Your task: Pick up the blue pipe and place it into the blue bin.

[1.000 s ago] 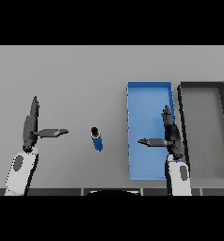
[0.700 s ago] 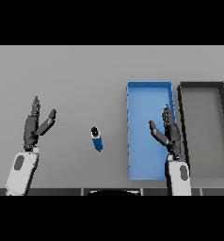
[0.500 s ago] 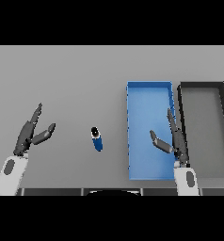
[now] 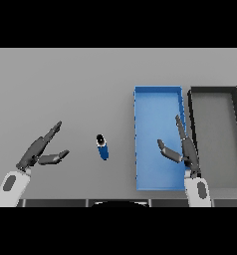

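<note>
Table [image 4: 65,84]: one, flat, plain grey, matte. Two long rectangular bins side by side on its right part, both with low walls and nothing inside: dark bin [image 4: 213,91] at far right, blue bin [image 4: 158,89] just left of it. Two dark hands: right hand [image 4: 182,149] over blue bin's right side, fingers straight, thumb spread wide; left hand [image 4: 41,151] at lower left, fingers straight, thumb apart, holding nothing. One blue pipe [image 4: 102,146], short cylinder with dark end, on table between left hand and blue bin.
</note>
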